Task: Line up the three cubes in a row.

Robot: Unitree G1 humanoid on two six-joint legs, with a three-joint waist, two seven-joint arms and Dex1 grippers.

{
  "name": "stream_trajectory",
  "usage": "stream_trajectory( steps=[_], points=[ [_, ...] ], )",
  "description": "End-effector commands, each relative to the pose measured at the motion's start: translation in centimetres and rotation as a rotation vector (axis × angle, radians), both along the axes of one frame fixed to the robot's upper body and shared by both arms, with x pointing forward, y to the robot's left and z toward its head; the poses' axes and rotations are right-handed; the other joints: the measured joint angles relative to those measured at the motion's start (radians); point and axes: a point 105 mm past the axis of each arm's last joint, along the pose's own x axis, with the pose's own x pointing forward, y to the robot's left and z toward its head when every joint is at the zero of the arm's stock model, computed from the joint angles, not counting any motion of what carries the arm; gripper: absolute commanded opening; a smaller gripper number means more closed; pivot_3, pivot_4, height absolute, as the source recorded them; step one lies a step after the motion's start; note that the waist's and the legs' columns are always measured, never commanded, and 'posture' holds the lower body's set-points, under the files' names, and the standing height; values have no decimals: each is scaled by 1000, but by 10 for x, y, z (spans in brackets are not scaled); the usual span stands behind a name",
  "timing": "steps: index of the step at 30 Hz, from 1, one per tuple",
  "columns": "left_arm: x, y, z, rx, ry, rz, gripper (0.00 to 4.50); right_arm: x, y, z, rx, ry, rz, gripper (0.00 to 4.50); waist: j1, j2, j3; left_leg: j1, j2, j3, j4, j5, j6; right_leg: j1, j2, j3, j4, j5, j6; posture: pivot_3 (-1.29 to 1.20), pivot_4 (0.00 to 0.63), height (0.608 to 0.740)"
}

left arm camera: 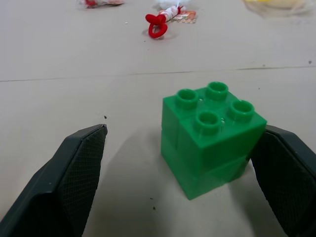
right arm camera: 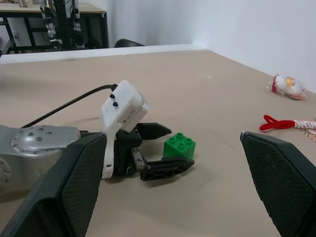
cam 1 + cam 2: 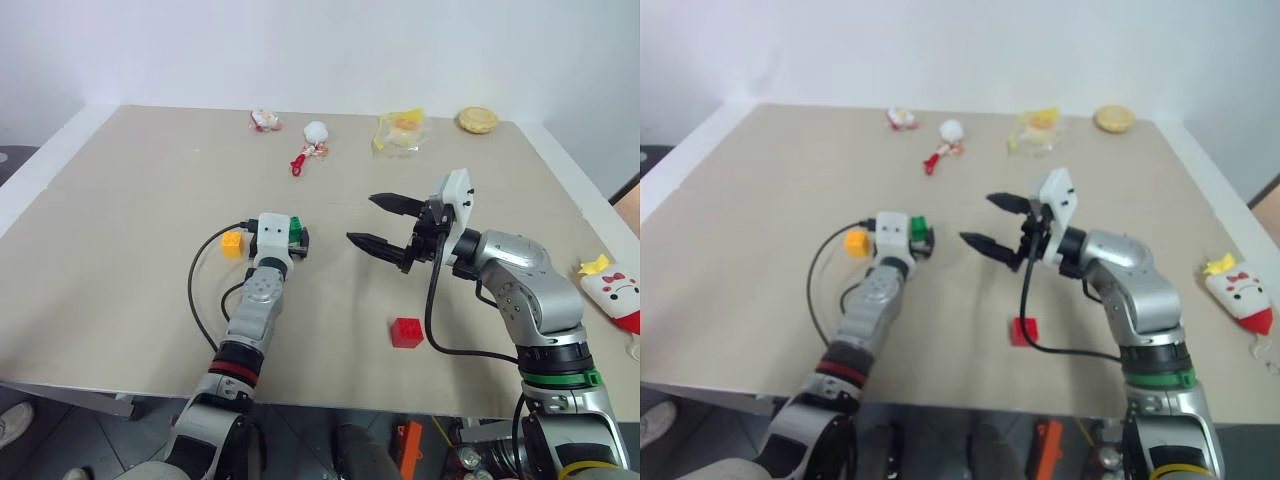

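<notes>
so, three cubes in all, one of each colour. the yellow cube (image 3: 232, 244) sits on the bench (image 3: 120, 200) just left of the left end effector (image 3: 297, 238). the green cube (image 1: 210, 137) stands on the bench between that end effector's fingers, which are spread wide; in the left wrist view one finger (image 1: 291, 177) is at or very near the cube's side, and the other finger (image 1: 64, 182) is well clear of it. the red cube (image 3: 406, 332) lies alone nearer the front edge, right of the other two and well apart from them, below the right end effector (image 3: 372, 222). that one hovers above the bench with its two fingers wide and nothing between them.

along the far edge lie four small items: a wrapped toy (image 3: 265, 121), a white toy with a red loop (image 3: 312, 143), a yellow packet (image 3: 401, 130) and a round bun (image 3: 478, 120). a plush (image 3: 612, 290) lies at the right edge.

the left wrist view shows the four studs on top of the green cube. the right wrist view shows the left end effector from the side, and a dark desk (image 2: 49, 19) in the background.
</notes>
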Motion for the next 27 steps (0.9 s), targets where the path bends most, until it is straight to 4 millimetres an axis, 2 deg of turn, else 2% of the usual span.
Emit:
stream_trajectory(
  steps=[1,11,12,19,20,23,25,27],
  points=[
    [0,-5,13,19,-39,22,4477,-5,3,13,10,-58,16,4500,0,0,0,0,0,0,0,0,0,0,0,0,0,0,0,0,150,740],
    [1,-7,14,13,-35,39,4477,-7,1,13,10,-58,11,4500,-1,0,0,0,0,0,0,0,0,0,0,0,0,0,0,0,150,740],
    [1,-7,14,11,-36,39,3955,-7,1,13,10,-58,11,4500,-1,0,0,0,0,0,0,0,0,0,0,0,0,0,0,0,150,740],
    [2,-5,15,11,-39,43,1510,-7,2,14,12,-59,12,4500,-1,0,0,0,0,0,0,0,0,0,0,0,0,0,0,0,150,740],
    [2,-5,15,11,-40,43,1314,-6,2,14,12,-59,12,4500,-1,0,0,0,0,0,0,0,0,0,0,0,0,0,0,0,150,740],
    [2,-6,15,16,-43,32,1313,-7,2,13,11,-59,13,4500,-1,0,0,0,0,0,0,0,0,0,0,0,0,0,0,0,150,740],
    [0,-11,19,9,-74,-20,1313,-7,2,13,10,-58,16,4500,-1,0,0,0,0,0,0,0,0,0,0,0,0,0,0,0,150,740],
    [-5,-20,28,-34,-113,-150,1313,-12,3,12,-2,-55,42,4500,-1,0,0,0,0,0,0,0,0,0,0,0,0,0,0,0,150,740]
  ],
)
